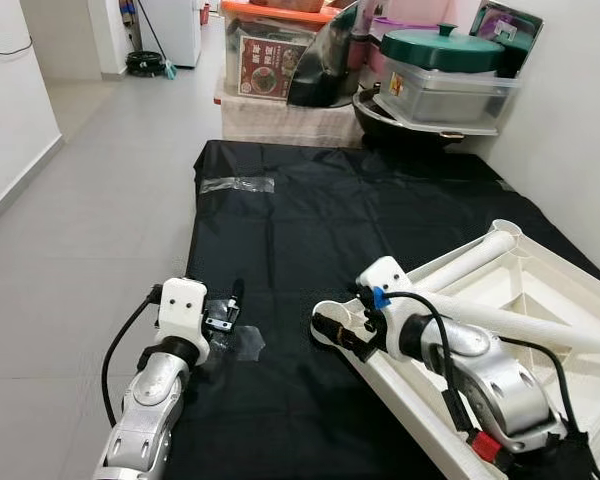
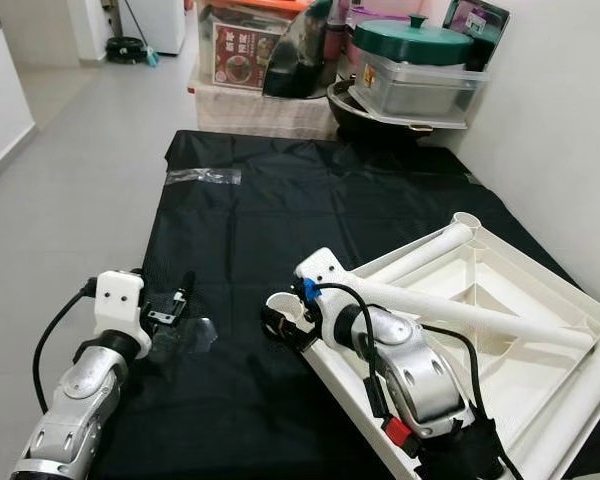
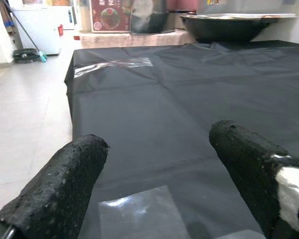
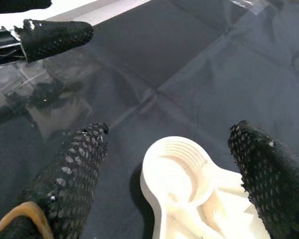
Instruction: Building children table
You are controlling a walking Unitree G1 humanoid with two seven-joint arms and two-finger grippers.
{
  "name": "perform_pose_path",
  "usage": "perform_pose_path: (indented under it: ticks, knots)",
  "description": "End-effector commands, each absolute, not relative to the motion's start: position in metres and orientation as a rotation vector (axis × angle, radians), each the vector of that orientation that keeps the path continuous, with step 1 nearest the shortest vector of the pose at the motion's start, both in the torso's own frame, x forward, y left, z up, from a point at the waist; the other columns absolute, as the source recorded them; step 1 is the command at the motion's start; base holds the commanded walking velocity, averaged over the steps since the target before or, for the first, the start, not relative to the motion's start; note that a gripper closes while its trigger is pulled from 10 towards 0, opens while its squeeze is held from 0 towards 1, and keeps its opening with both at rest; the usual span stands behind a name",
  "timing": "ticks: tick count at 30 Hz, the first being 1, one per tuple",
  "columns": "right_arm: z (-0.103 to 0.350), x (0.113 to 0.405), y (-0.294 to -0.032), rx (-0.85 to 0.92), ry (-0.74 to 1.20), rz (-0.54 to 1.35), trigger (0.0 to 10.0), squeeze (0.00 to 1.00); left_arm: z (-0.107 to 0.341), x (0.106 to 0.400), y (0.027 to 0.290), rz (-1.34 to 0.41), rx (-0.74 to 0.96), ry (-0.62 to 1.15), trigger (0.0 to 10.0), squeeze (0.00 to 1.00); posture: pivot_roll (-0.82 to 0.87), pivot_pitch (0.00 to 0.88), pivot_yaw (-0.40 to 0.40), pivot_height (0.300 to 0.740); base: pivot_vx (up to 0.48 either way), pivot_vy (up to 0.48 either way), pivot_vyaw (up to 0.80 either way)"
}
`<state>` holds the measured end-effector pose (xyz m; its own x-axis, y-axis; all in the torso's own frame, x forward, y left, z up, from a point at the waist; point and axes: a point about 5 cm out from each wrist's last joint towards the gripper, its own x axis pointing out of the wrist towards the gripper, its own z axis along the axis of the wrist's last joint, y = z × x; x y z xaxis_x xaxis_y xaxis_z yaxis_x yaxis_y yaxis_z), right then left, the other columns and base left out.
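While upturned, one tabletop (image 1: 540, 300), three legs (image 1: 525, 322).

A black sheet (image 1: 310, 230) covers the table; behind it, a green-lidded pot (image 1: 442, 48) sits atop stacked storage boxes (image 1: 270, 60).

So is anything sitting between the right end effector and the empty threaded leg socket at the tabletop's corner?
Nothing visible. The right end effector is open, one finger on either side of the leg socket at the corner of the upturned white tabletop. Below is the black table sheet.
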<state>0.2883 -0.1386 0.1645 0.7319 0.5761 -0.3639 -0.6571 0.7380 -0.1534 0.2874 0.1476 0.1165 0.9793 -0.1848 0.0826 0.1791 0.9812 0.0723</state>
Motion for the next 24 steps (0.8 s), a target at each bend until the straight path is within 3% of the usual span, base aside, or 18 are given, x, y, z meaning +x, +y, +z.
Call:
perform_pose_path:
  ticks: [1,24]
  knots:
    - [0.163,0.285,-0.137,-0.287,0.335,0.709,10.0,0.0,0.115,0.289,0.145,-0.19,0.076,-0.076,10.0,0.0,-0.03,0.0,-0.11,0.74,0.0,0.0,0.0]
    - [0.135,0.26,-0.144,-0.416,0.607,0.83,10.0,0.0,0.108,0.287,0.148,-0.172,0.096,-0.055,10.0,0.0,-0.02,0.0,-0.126,0.74,0.0,0.0,0.0]
